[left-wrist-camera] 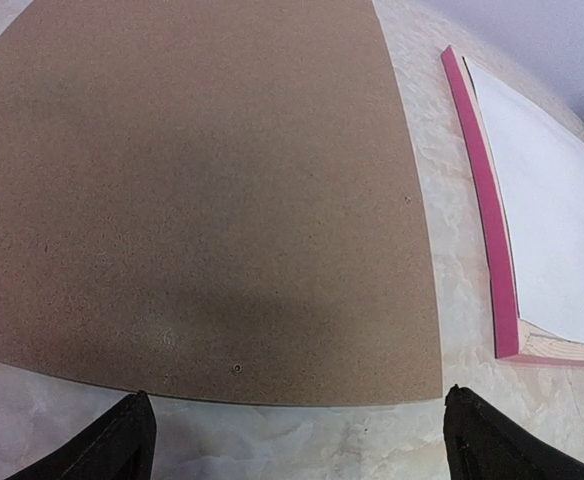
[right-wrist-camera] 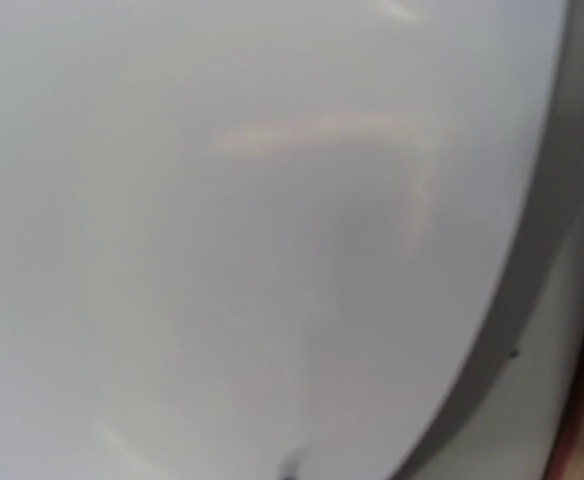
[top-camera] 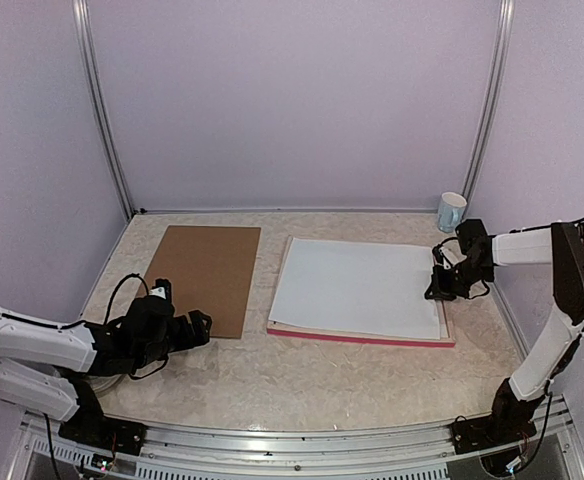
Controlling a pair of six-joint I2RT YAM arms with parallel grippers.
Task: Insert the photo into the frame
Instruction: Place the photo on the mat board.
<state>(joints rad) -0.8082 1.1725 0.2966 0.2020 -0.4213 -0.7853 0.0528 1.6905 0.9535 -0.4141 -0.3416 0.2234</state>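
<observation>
The frame (top-camera: 362,338) lies flat at centre right, its pink-red edge towards me and pale wood showing at its corner; it also shows in the left wrist view (left-wrist-camera: 487,230). A plain white sheet (top-camera: 357,285) covers its inside and fills the right wrist view (right-wrist-camera: 222,250). The photo's printed side is not visible anywhere. My right gripper (top-camera: 435,290) is down on the sheet's right edge; its fingers are too close and blurred to read. My left gripper (left-wrist-camera: 297,440) is open and empty, low over the table just before the near edge of the brown backing board (left-wrist-camera: 192,190).
The brown backing board (top-camera: 202,275) lies flat left of the frame, with a strip of bare table between them. A pale blue mug (top-camera: 451,211) stands at the back right by the wall. Walls and metal posts close in the back and sides.
</observation>
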